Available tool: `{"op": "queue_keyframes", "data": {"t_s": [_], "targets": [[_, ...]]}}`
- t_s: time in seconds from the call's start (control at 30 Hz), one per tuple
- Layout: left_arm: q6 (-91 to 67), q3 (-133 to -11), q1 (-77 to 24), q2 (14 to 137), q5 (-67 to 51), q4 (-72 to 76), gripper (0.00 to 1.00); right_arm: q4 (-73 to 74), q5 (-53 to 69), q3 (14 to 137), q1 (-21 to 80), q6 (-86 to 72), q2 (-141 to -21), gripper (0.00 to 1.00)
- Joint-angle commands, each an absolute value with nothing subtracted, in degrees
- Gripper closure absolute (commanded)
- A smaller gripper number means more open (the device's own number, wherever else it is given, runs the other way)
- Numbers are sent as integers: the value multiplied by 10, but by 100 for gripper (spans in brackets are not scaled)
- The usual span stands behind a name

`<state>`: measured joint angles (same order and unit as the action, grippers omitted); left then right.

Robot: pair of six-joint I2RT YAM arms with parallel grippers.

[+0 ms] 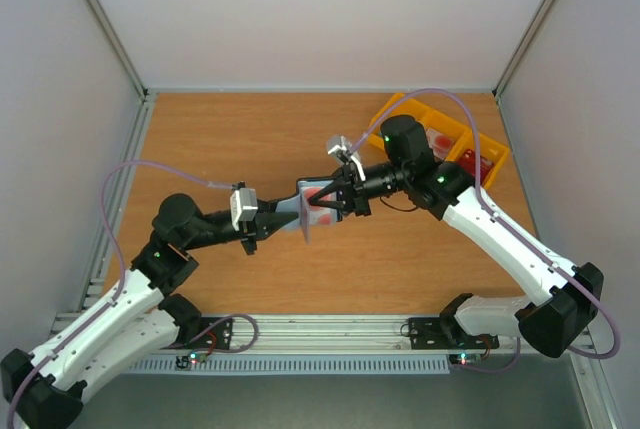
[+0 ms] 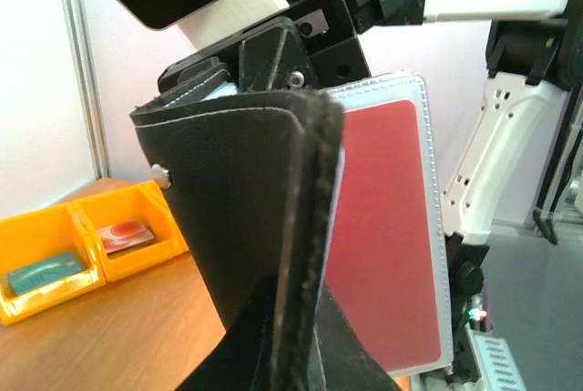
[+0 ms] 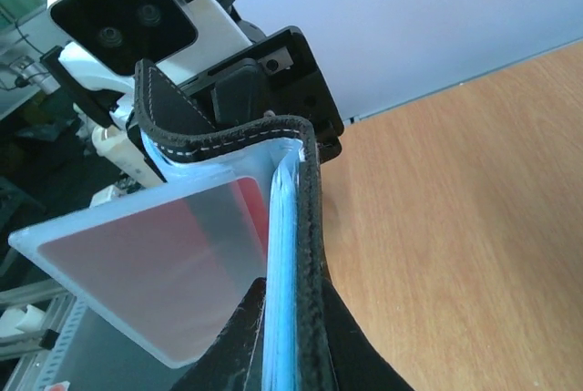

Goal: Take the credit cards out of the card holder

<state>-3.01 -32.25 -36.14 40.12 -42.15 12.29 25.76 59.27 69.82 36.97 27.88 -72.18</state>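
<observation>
The job looks partly done. The card holder point(image 1: 312, 191) is up in the air over the middle of the table point(image 1: 220, 149), held between the two arms. The left gripper point(image 1: 285, 219) pinches one side of its dark cover. The right gripper point(image 1: 330, 204) pinches the other side. So both sets of fingers are squeezed onto the card holder, and it hangs open like a book.

A red card point(image 2: 383, 227) sits inside a clear sleeve point(image 2: 428, 118) in the card holder, so that one is not out yet. The yellow tray point(image 1: 398, 109) sits in the far right corner of the table. There are already cards in it (a teal card point(image 2: 41, 272) in one box and a second red card point(image 2: 126, 234) in the box beside it). They look like cards that came out of the card holder. How many more are tucked inside cannot be told.

The top view shows where the arms and the tray are, but the card holder is tiny there. The left wrist view shows the flat face of the red card and what lies in the tray. The right wrist view shows the card holder from its edge, with thin blue pages point(image 3: 282, 318) packed inside the cover. The other views do not show those pages. The tray is not in that view at all.
</observation>
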Motion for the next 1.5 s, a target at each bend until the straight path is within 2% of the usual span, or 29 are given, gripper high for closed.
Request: {"op": "queue_keyframes", "data": {"t_s": [0.0, 0.2, 0.3, 0.43, 0.5, 0.57, 0.7, 0.83, 0.97, 1.0, 1.07, 1.1, 1.17, 1.27, 1.37, 1.47], "targets": [[-29, -328, -366, 397, -367, 122, 99, 251, 646, 700, 389, 282, -727, 87], [6, -338, -366, 384, -239, 86, 100, 287, 517, 667, 388, 302, -691, 43], [61, -346, -366, 383, -174, 56, 100, 267, 482, 641, 388, 286, -678, 36], [93, -354, -366, 379, -155, 32, 100, 194, 426, 608, 388, 249, -669, 33], [87, -353, -366, 377, -171, 33, 100, 154, 414, 595, 388, 227, -672, 34], [63, -349, -366, 373, -200, 42, 100, 128, 433, 595, 388, 218, -681, 40], [-12, -339, -363, 367, -262, 67, 100, 153, 461, 612, 388, 239, -688, 65], [-82, -330, -353, 369, -324, 100, 100, 195, 508, 625, 381, 263, -679, 84], [-111, -338, -338, 375, -252, 66, 100, 236, 562, 629, 355, 279, -657, 98], [-108, -341, -334, 376, -204, 49, 96, 247, 576, 629, 345, 279, -653, 99], [-100, -342, -327, 380, -135, 13, 72, 277, 591, 636, 336, 282, -654, 99], [-97, -343, -323, 380, -112, 4, 65, 293, 591, 642, 336, 286, -658, 99], [-81, -345, -316, 378, -97, -20, 57, 309, 574, 648, 335, 281, -663, 99], [-53, -351, -311, 366, -126, -14, 52, 320, 479, 655, 333, 255, -669, 99], [-5, -359, -306, 353, -195, 24, 52, 354, 345, 690, 328, 197, -700, 99], [23, -359, -305, 348, -328, 66, 58, 393, 257, 727, 331, 146, -733, 99]]}}
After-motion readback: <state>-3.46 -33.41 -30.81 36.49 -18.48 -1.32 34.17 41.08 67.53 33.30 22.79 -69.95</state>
